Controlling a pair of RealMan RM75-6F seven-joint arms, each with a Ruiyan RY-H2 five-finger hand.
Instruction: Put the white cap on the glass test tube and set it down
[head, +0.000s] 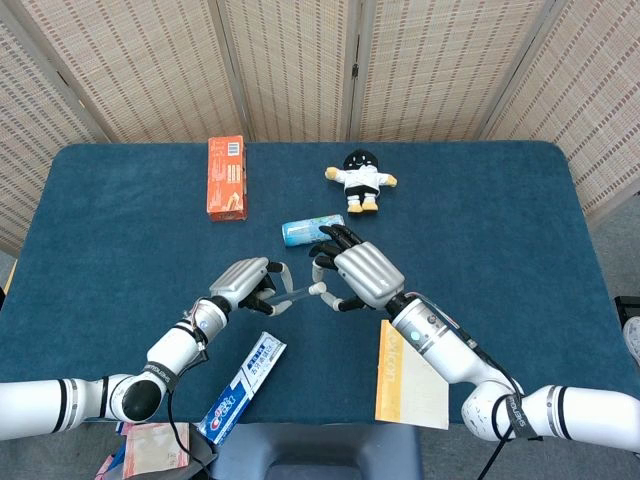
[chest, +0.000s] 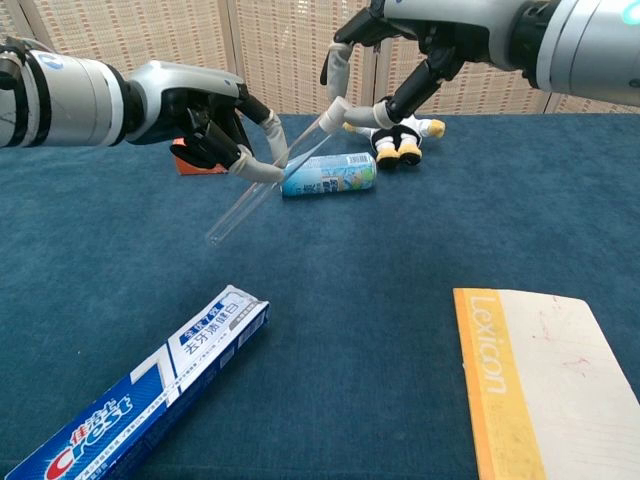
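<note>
- The left hand (chest: 215, 125) holds the glass test tube (chest: 262, 181) in curled fingers, tilted above the table (chest: 400, 250), its open end raised toward the right hand.
- The right hand (chest: 385, 62) pinches the white cap (chest: 331, 120) at that mouth, other fingers spread, apparently seating it.
- Setting down is not yet done.

Deep blue tablecloth (head: 150, 230), orange box (head: 226, 177), orange-spined white book (chest: 530, 370).
</note>
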